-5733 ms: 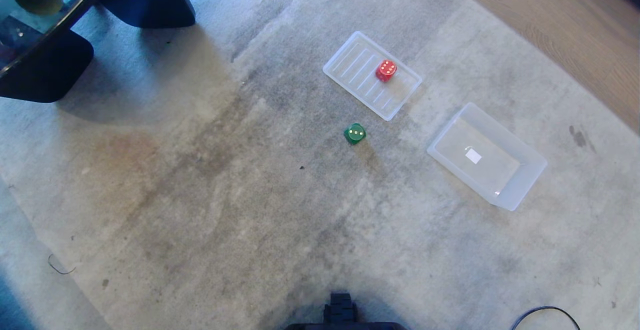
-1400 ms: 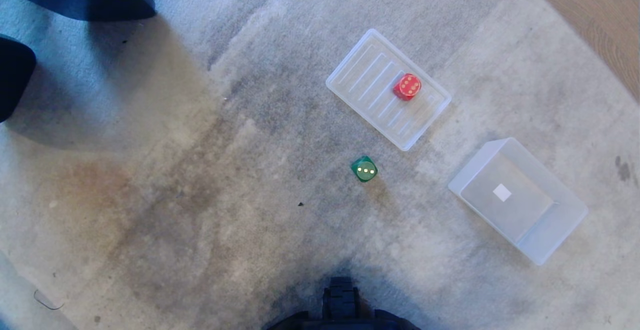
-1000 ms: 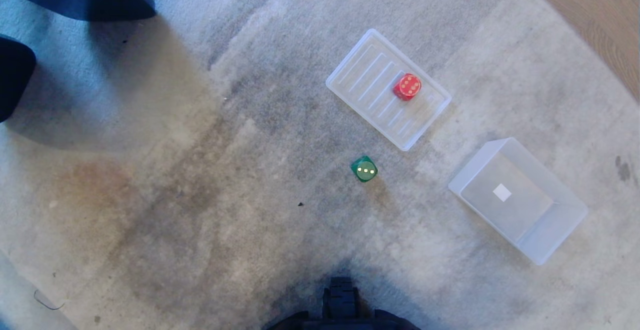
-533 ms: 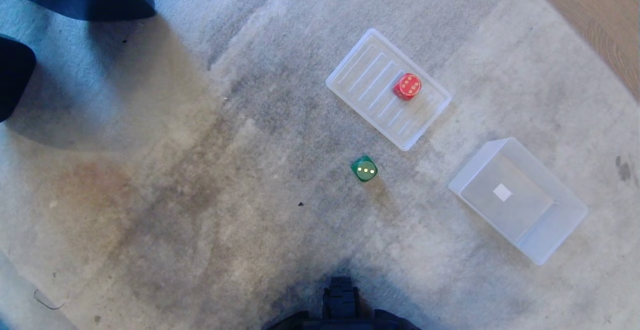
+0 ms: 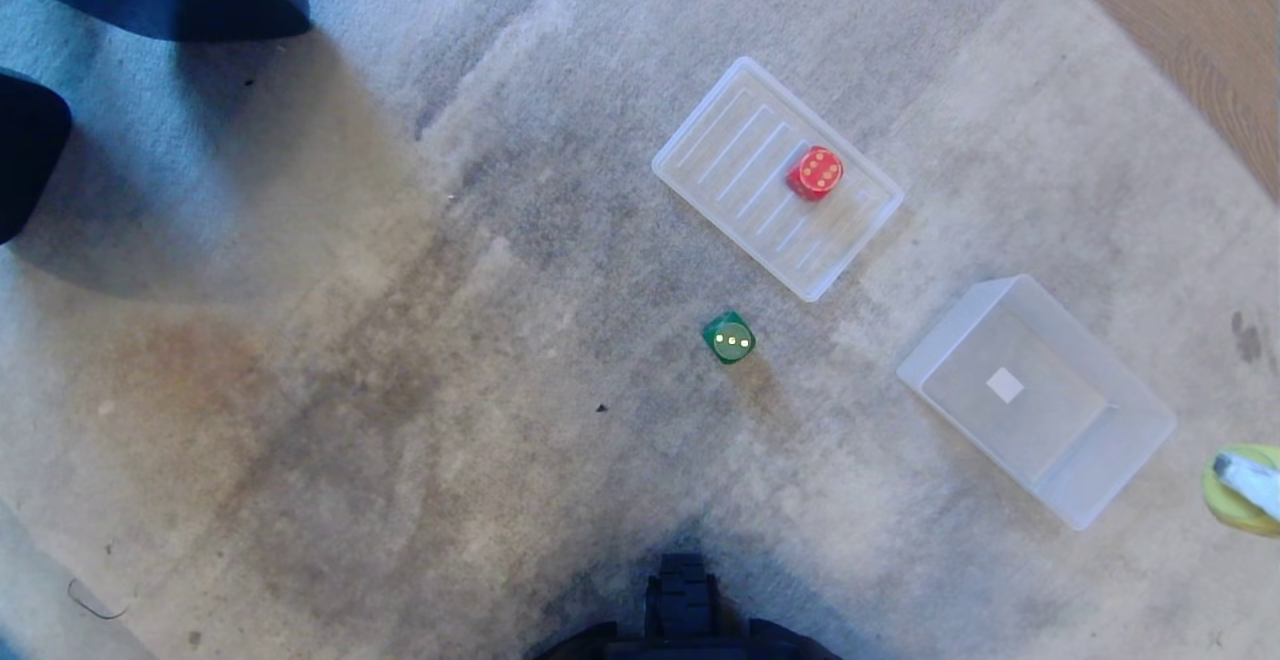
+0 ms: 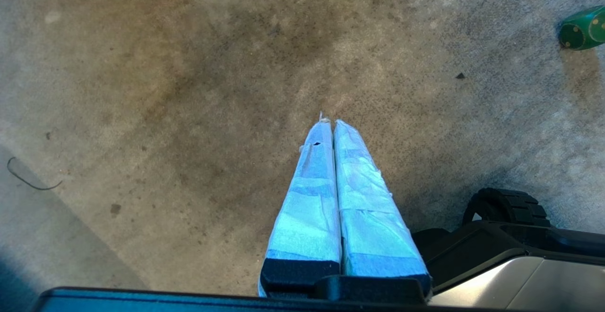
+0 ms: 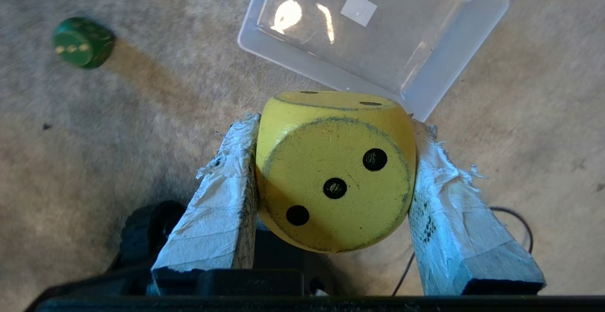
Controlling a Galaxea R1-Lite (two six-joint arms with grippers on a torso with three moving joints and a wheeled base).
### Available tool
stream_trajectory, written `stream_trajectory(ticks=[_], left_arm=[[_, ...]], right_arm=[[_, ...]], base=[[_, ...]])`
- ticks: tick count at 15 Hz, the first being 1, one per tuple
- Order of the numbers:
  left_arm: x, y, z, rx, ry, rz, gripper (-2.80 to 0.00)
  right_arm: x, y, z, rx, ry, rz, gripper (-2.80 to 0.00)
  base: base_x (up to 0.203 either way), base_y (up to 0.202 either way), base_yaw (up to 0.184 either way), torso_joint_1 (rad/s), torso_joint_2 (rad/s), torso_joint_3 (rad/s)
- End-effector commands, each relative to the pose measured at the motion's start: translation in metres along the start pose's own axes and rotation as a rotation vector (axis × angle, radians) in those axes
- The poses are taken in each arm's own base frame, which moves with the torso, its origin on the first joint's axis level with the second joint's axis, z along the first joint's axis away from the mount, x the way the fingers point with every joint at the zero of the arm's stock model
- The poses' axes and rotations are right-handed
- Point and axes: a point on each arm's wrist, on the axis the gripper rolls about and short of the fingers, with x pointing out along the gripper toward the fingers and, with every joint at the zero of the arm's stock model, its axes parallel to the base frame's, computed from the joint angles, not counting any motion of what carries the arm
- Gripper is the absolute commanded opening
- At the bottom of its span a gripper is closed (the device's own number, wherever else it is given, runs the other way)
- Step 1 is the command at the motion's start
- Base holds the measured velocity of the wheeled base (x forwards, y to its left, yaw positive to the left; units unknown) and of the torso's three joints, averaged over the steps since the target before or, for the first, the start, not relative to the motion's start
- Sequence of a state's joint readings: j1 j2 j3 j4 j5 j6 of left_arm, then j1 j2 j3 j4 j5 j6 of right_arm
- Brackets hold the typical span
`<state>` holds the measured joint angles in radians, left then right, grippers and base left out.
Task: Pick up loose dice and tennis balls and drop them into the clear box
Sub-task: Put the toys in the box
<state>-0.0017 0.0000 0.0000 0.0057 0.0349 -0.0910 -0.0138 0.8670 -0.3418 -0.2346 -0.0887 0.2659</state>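
1. Three dice show, and no brand or writing can be read on anything; the only label is a blank white square sticker on the floor of the clear box [image 5: 1040, 445].
2. The yellow die [image 7: 334, 170] sits squarely between the taped fingers [image 7: 217, 203] of the right gripper [image 7: 331, 127], which presses on its two opposite sides. Its three-pip face points toward the wrist camera, and another face with dark pips shows along its far edge.
3. In the head view the right gripper [image 5: 1245, 480] and the yellow die [image 5: 1225, 510] show only at the right edge, just beyond the nearer corner of the clear box and apart from it.
4. The clear box stands on the carpet [image 5: 400, 390] with nothing in it but the sticker.
5. A flat ribbed tray [image 5: 730, 155] lies farther from the robot, to the left of the box; the red die [image 5: 815, 173] rests on it with six pips up.
6. The green die [image 5: 729, 338] lies alone on the carpet between the tray and the robot, three pips up, left of the box and well apart from it.
7. The left gripper [image 6: 329, 125] hangs high over bare carpet beside the robot's base, its taped fingers pressed together with nothing between them.
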Motion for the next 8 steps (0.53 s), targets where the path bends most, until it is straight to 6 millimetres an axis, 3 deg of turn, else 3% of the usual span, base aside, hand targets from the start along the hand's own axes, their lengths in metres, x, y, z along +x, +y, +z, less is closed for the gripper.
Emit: stream_trajectory(ticks=[1,5,8], left_arm=[[0.0,0.0,0.0,0.0,0.0,0.001,-2.8],[0.0,0.0,0.0,-0.001,0.0,0.001,-2.8],[0.0,0.0,0.0,-0.001,0.0,0.001,-2.8]], right_arm=[[0.057,0.003,-0.006,0.002,0.16,-0.065,-2.8],[0.148,-0.001,-0.018,0.074,0.23,-0.206,-2.8],[0.2,-0.006,-0.031,0.111,0.257,-0.275,-2.8]], base=[[0.0,0.0,0.0,0.0,0.0,0.0],[0.0,0.0,0.0,0.0,0.0,0.0],[0.0,0.0,0.0,0.0,0.0,0.0]])
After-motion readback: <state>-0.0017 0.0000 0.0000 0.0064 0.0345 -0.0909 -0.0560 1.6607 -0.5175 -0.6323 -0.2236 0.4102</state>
